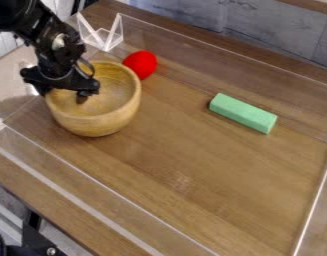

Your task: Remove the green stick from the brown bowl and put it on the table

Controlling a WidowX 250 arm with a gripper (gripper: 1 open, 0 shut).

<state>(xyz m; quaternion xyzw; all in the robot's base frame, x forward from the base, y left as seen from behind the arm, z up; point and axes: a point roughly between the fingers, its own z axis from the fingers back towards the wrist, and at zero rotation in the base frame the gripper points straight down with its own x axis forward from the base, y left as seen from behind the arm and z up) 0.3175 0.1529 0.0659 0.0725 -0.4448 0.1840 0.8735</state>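
The green stick (243,112) lies flat on the table (179,170), right of centre and well apart from the brown bowl (99,105). The bowl stands at the left and what shows of its inside looks empty. My black gripper (63,88) hangs over the bowl's left rim with its fingers spread. One fingertip (82,95) is inside the bowl and the other is at or just outside the rim. It holds nothing that I can see.
A red ball (140,64) sits just behind the bowl on its right. Low clear plastic walls (233,45) edge the table on all sides. A clear triangular stand (106,35) is at the back left.
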